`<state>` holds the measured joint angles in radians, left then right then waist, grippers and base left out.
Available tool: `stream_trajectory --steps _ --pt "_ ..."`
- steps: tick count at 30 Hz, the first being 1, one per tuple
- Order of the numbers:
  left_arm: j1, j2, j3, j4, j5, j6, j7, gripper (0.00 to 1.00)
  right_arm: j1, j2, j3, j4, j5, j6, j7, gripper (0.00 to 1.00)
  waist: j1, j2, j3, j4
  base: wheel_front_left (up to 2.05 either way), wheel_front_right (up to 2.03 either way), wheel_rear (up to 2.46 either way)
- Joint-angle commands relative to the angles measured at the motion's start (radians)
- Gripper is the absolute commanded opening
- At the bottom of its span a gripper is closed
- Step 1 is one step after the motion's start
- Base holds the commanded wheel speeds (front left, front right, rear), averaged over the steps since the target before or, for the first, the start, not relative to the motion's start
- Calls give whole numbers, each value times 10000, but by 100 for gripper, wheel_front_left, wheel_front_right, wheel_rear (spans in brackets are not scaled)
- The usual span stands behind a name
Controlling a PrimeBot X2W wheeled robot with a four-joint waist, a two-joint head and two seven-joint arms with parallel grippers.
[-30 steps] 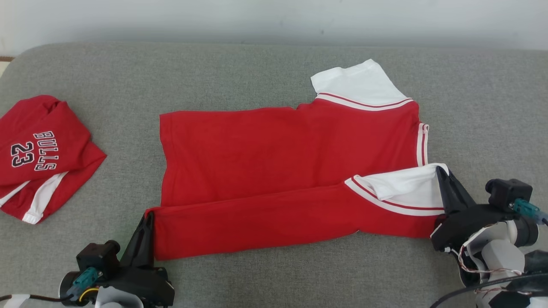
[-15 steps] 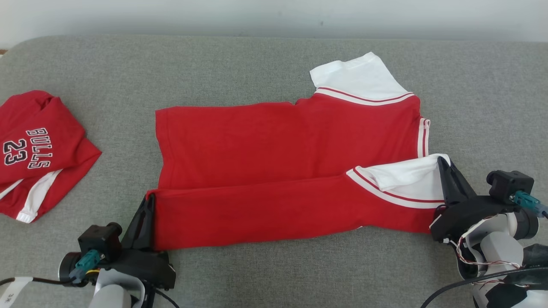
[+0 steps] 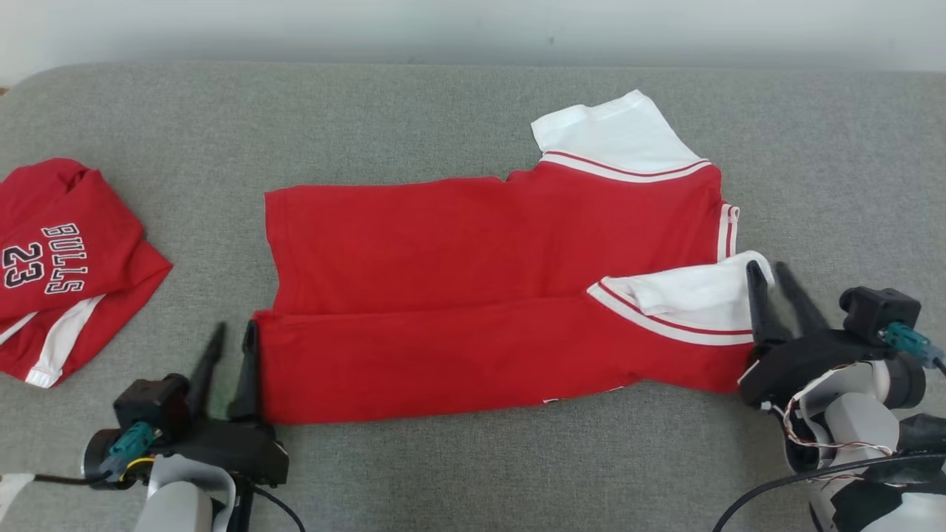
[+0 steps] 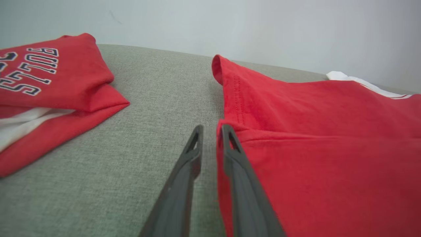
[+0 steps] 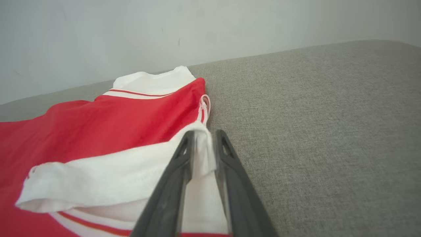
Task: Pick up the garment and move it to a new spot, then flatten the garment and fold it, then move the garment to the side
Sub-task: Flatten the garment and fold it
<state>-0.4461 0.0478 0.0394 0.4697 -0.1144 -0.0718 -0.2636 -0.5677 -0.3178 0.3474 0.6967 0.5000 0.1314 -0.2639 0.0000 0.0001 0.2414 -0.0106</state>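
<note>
PrimeBot X2W's hardware, seen close: the left gripper (image 3: 236, 329) and right gripper (image 3: 766, 267) each carry two long, dark grey fingers (image 4: 184, 184), flat and tapering, with a triangular cut-out near every tip. Both pairs grow from angular black housings (image 3: 244, 451). Beside each housing sits a boxy black camera (image 3: 151, 403) fitted with a teal plug (image 3: 131, 442). A yellow wire (image 3: 140, 464) loops under the left plug. Thin red and white wires (image 3: 813, 445) trail across the right wrist, above a thick black cable (image 3: 768, 491). The forearms (image 3: 181, 510) wear smooth, rounded, pale grey shells.
</note>
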Motion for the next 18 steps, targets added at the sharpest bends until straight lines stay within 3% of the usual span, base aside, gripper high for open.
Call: stream_trajectory --steps 1,12,18 --pt "262 39 107 -145 92 72 -12 100 -12 -66 -211 14 -140 -14 -3 100 0 -1 -90 10 0 0 0" --pt "1703 41 408 -1125 182 601 -11 100 1395 132 -2378 -617 -1390 -14 -3 100 0 -1 -854 -28 0 0 0" --pt "2779 36 271 -1532 -9 909 -11 100 2546 468 -2564 -975 -1936 -14 -3 100 0 -1 -1364 -63 0 0 0"
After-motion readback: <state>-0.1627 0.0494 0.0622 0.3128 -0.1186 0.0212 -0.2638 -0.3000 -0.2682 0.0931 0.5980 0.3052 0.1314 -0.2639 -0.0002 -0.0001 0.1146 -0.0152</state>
